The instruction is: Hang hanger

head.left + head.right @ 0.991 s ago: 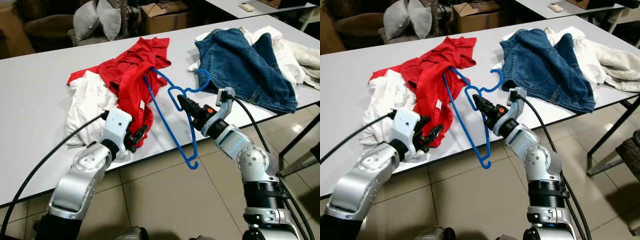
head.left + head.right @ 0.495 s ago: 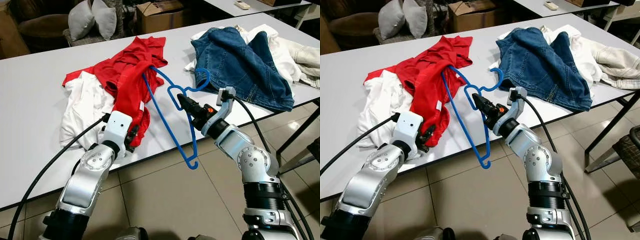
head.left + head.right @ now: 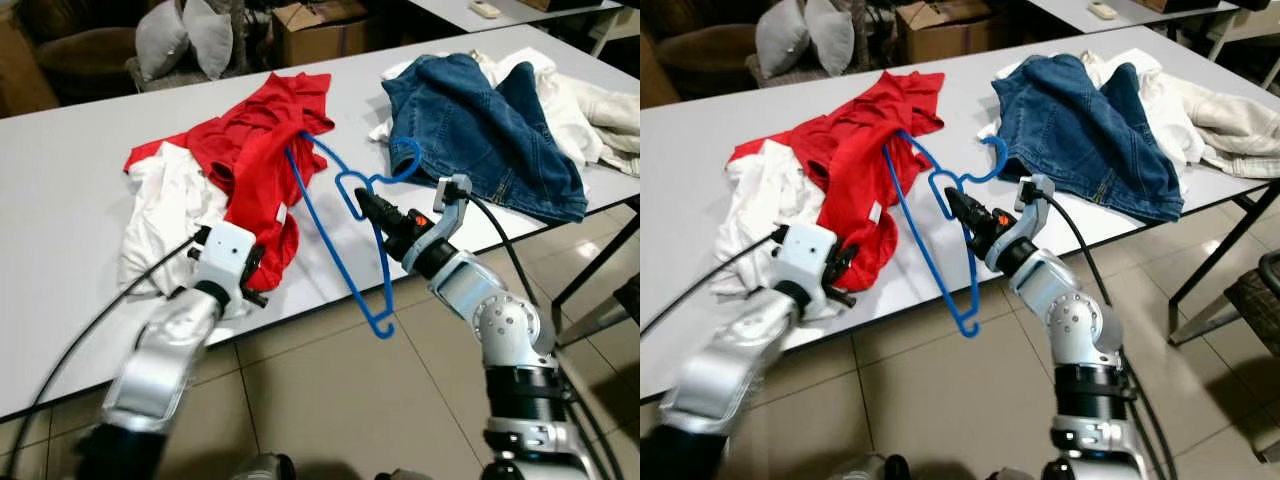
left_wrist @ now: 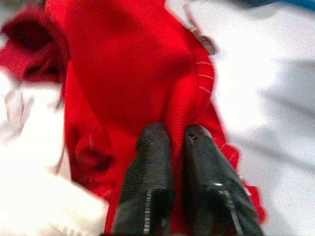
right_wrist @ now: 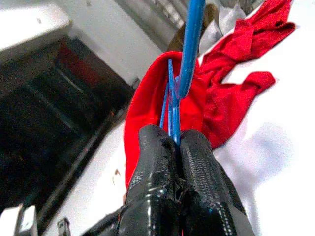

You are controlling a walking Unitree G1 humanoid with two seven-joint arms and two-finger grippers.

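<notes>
Right gripper (image 3: 362, 203): fingers pressed together on the neck of the blue hanger (image 3: 345, 250), just under its hook. The right wrist view shows the two black fingers (image 5: 197, 172) closed with the thin blue bar pinched between them. The hanger is held tilted above the near edge of the white table (image 3: 60, 160); its hook curls toward the jeans, one shoulder end reaches into the red shirt (image 3: 262, 150), and the other end hangs past the table edge over the tiled floor (image 3: 330, 400).

Left gripper (image 4: 174, 135): fingers narrow, nearly together, with a fold of the red shirt caught between the tips. It sits at the shirt's lower hem, close to the near edge of the table. The left arm is blurred in both eye views.

Red shirt: crumpled, lying in the middle of the table, running from its centre down toward the near edge. It lies partly over a white garment (image 3: 165, 215) on its left side.

Jeans (image 3: 480, 125): spread out toward the right end of the table, well apart from the red shirt. They lie on more white cloth (image 3: 580, 100) that reaches the right edge.

Beyond the far edge of the table: grey cushions (image 3: 185, 35) and a cardboard box (image 3: 320, 25).
</notes>
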